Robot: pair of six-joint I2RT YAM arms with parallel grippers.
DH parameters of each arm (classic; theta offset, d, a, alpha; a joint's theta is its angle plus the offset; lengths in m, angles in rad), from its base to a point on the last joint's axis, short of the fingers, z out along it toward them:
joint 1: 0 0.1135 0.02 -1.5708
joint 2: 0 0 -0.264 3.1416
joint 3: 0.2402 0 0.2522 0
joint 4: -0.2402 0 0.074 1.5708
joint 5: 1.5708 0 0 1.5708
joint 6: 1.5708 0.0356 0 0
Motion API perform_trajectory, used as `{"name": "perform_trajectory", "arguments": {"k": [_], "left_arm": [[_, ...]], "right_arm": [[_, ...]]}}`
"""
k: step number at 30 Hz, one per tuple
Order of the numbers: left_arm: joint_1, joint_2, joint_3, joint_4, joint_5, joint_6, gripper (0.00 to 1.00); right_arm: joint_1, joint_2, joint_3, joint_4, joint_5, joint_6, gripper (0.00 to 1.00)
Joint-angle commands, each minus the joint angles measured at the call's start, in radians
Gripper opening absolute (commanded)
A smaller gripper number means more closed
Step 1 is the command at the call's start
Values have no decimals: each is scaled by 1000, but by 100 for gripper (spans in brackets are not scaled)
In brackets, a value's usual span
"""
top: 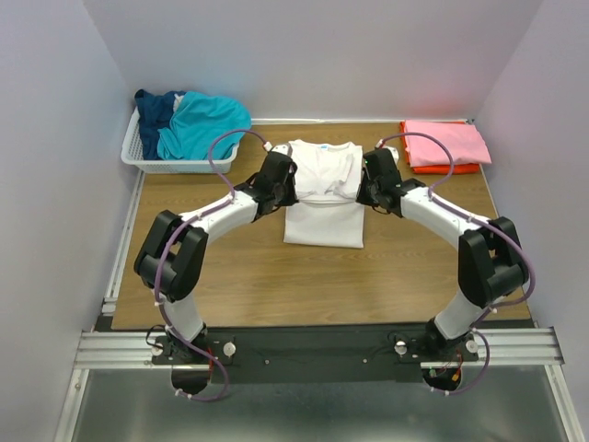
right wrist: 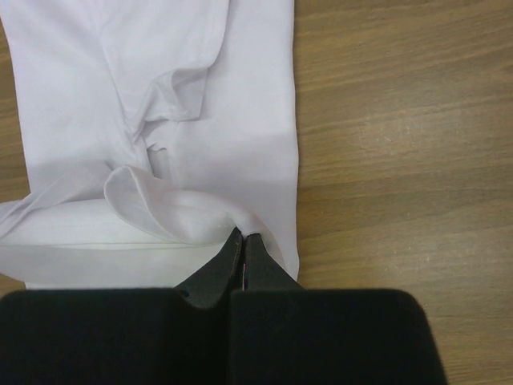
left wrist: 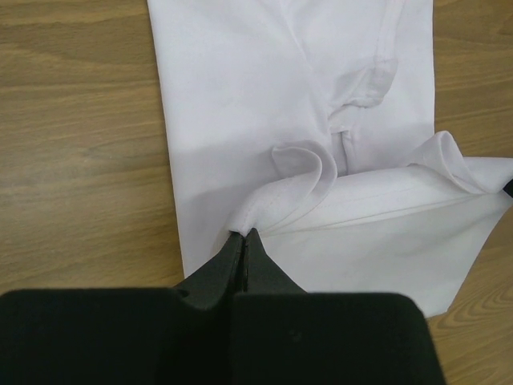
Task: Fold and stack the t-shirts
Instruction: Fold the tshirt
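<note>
A white t-shirt (top: 323, 189) with a small blue neck label lies folded narrow in the middle of the table. My left gripper (top: 283, 178) is shut on its left edge (left wrist: 264, 210) and my right gripper (top: 368, 180) is shut on its right edge (right wrist: 224, 212). Both hold the bottom end lifted over the upper part. Teal (top: 202, 124) and navy (top: 156, 106) shirts lie bunched in the basket. A folded pink shirt (top: 445, 142) lies on an orange one (top: 446, 168) at the back right.
A white slatted basket (top: 155, 161) stands at the back left, by the left wall. The wooden table (top: 248, 276) has walls on three sides. A metal rail (top: 322, 348) carries the arm bases at the near edge.
</note>
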Motion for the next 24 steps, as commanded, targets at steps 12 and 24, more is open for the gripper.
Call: {"name": "perform_trajectory", "arguments": {"k": [12, 24], "left_arm": [[31, 113, 90, 3, 24, 39, 0], [44, 132, 88, 3, 33, 34, 0]], "right_arm": [[-67, 172, 110, 26, -83, -10, 1], [-73, 214, 140, 26, -138, -21, 6]]}}
